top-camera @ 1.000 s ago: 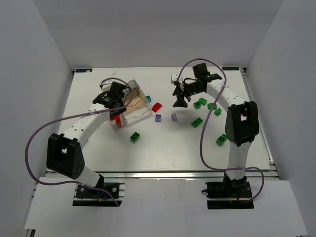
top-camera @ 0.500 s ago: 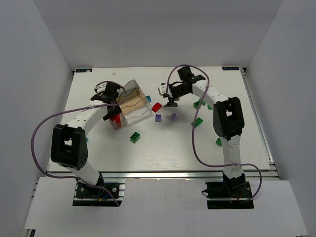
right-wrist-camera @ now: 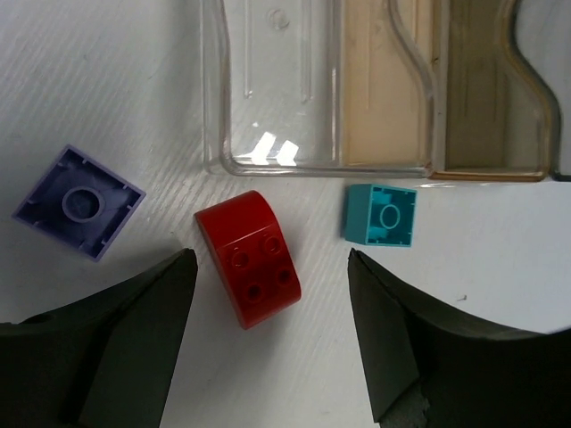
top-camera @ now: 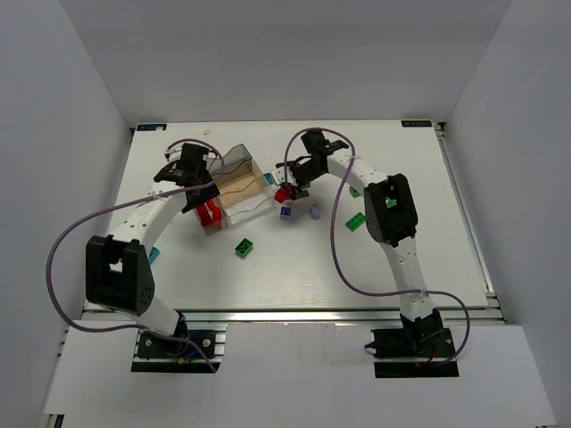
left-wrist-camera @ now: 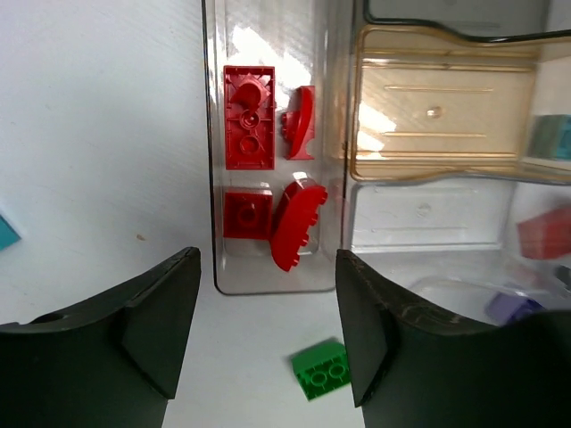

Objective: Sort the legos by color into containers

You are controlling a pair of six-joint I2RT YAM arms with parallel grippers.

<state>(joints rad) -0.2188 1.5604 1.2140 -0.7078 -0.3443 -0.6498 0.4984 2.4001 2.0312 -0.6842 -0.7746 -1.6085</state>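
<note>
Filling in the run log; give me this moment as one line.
left gripper: open, empty, above red compartment of box | right gripper: open, empty, over loose red curved brick near box | stage: sorting unfinished

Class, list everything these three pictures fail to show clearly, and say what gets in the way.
Left wrist view: cyan brick cut off by the left edge; purple brick partly behind the left gripper; loose red brick blurred through the box.
Right wrist view: the box runs off the top edge, its far part unseen.
Top view: green brick too small to count its studs; the right gripper partly covers the loose red brick.
</note>
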